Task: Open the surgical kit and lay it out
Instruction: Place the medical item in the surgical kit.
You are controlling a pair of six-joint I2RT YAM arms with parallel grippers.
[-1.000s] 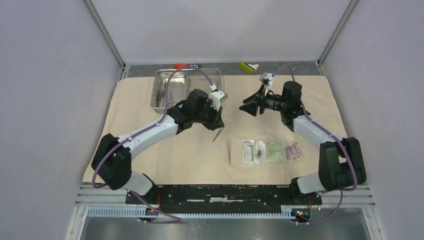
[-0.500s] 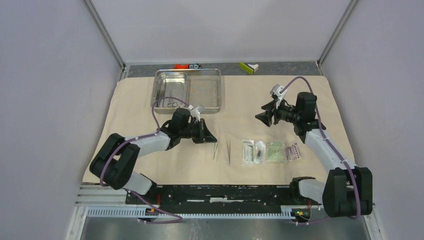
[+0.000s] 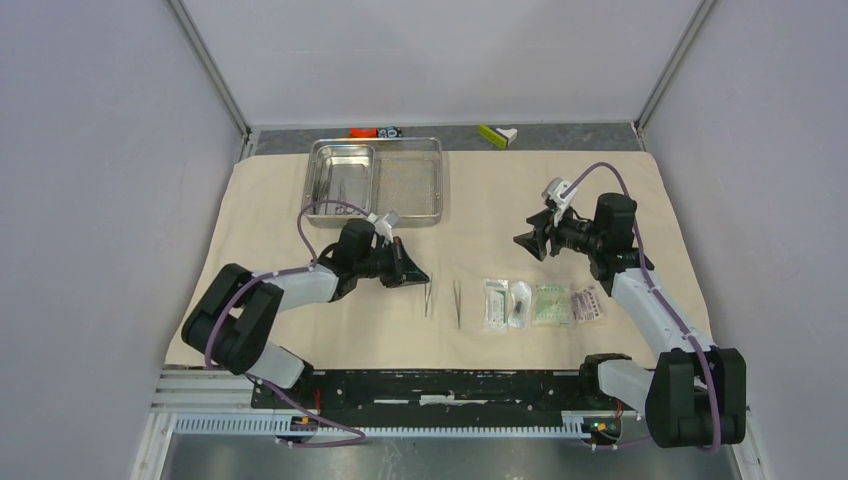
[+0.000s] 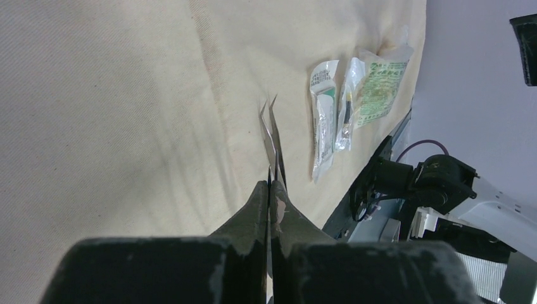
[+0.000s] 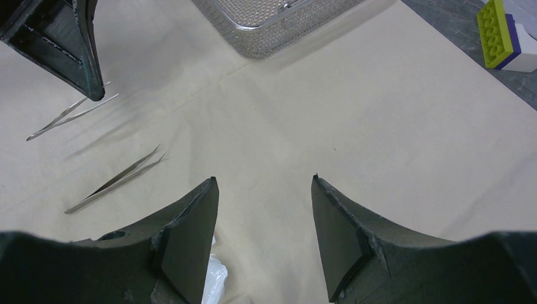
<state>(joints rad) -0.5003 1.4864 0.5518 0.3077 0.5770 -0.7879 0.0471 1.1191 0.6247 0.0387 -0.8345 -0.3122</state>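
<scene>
left gripper [image 3: 420,277] clamped on tweezers [image 3: 428,300] low over beige cloth wrap [image 3: 600,180], forceps [image 3: 457,302] and four packets [image 3: 543,303] just beside, steel tray [image 3: 408,185] behind, right gripper [image 5: 263,179] open, empty, above cloth

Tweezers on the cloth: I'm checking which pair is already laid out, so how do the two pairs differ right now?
The left pair of tweezers is pinched by the shut left gripper; the right pair of tweezers lies free on the cloth. The left pair sits farther from the packets; the right pair lies next to them. Both are thin, shiny and roughly parallel.
</scene>
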